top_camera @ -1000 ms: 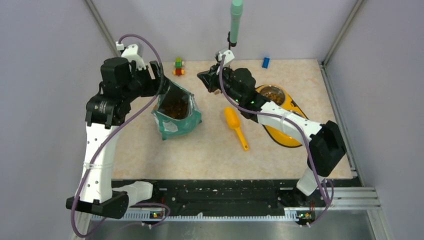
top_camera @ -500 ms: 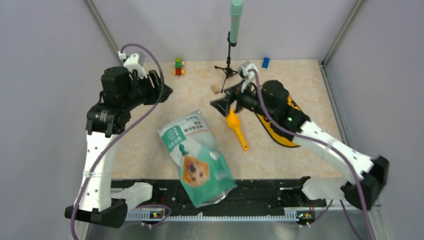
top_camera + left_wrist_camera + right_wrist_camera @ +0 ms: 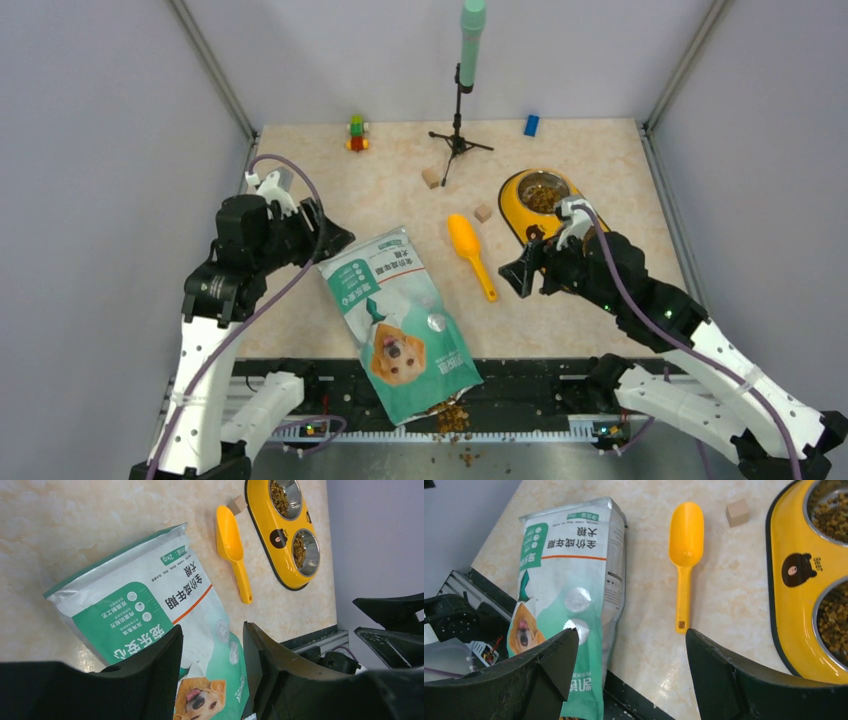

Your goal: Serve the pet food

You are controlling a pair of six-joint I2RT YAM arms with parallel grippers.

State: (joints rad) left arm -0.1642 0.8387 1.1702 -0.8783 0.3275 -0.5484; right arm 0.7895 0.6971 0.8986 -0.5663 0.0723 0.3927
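The teal-and-white pouch [image 3: 395, 310] with the dog's face lies flat, its mouth hanging over the near table edge. Brown pet food [image 3: 452, 416] has spilled from that mouth onto the black rail. More pet food [image 3: 830, 511] fills both cups of the yellow double bowl [image 3: 515, 215]. A yellow scoop [image 3: 468, 247] lies between pouch and bowl. My left gripper [image 3: 335, 240] hovers open above the pouch's upper end [image 3: 135, 600], holding nothing [image 3: 212, 645]. My right gripper [image 3: 517, 275] hangs open and empty [image 3: 630, 635] just left of the bowl [image 3: 794, 570], near the scoop's handle [image 3: 681, 610].
Two tan wooden cubes [image 3: 431, 177] [image 3: 483, 213] sit behind the scoop. A small tripod with a teal pole [image 3: 458, 140] stands at the back. A stacked toy [image 3: 356, 132] and a blue block [image 3: 531, 124] lie along the back wall. The black rail [image 3: 540, 385] runs along the near edge.
The pouch, upright a second ago with my left gripper at its rim, now lies flat toward the near edge with kibble spilled. Both arms drew back toward me. The right gripper opened.
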